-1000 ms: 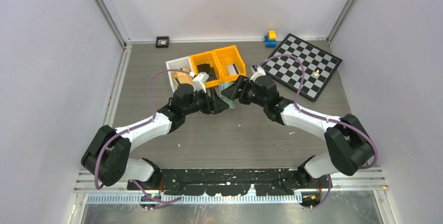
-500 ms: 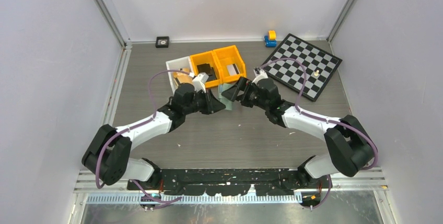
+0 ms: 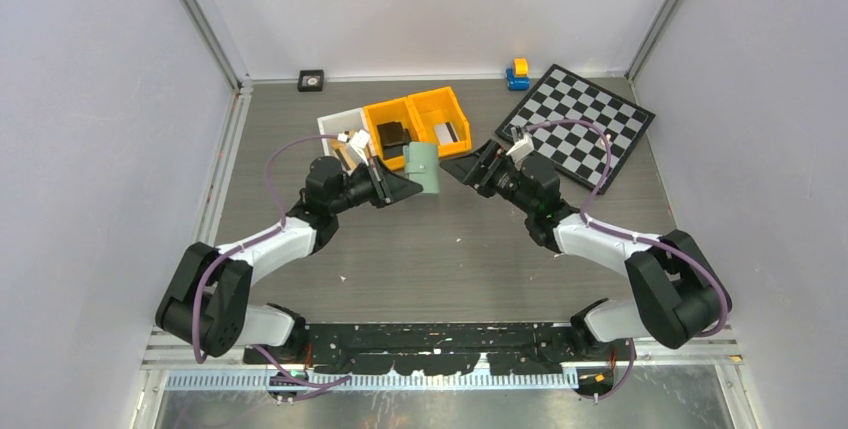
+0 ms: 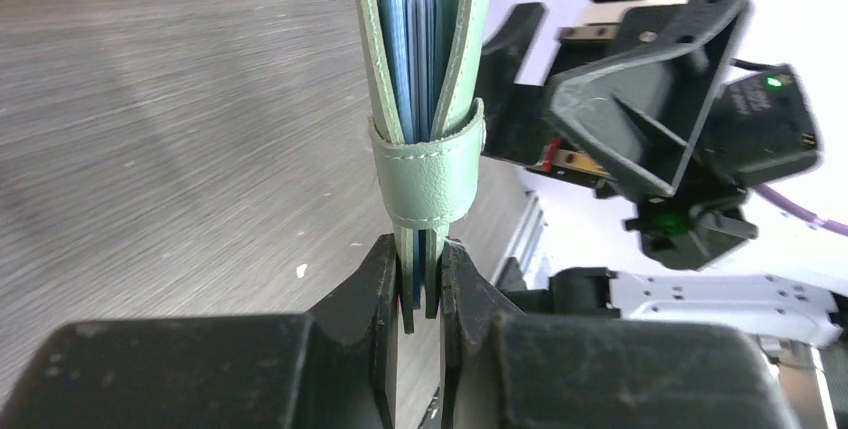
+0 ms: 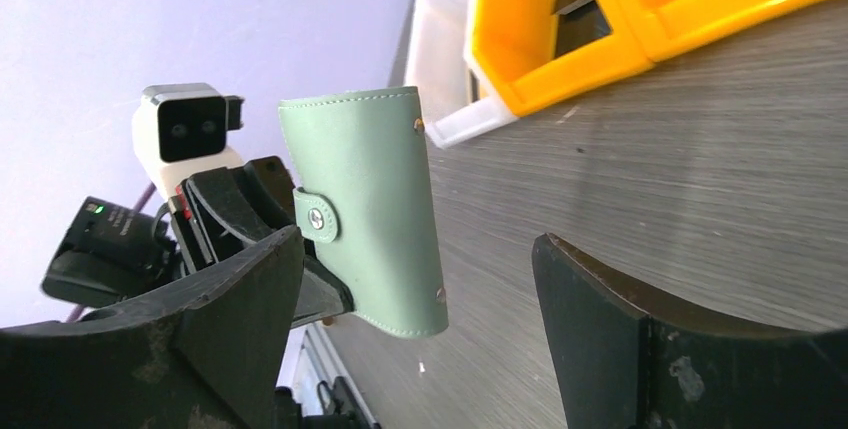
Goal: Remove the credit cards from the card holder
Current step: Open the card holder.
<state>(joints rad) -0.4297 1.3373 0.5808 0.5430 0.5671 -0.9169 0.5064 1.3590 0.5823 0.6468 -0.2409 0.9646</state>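
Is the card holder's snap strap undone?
No, the strap sits snapped flat against the cover of the card holder, which the left gripper pinches by its lower edge.

card holder (image 4: 425,149) top cropped, orange bin (image 3: 385,107) contents unclear

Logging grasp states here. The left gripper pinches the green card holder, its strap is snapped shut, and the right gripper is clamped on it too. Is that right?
Not quite. The right gripper is open and clear of the card holder, as the right wrist view shows. The left gripper does pinch it, strap snapped shut.
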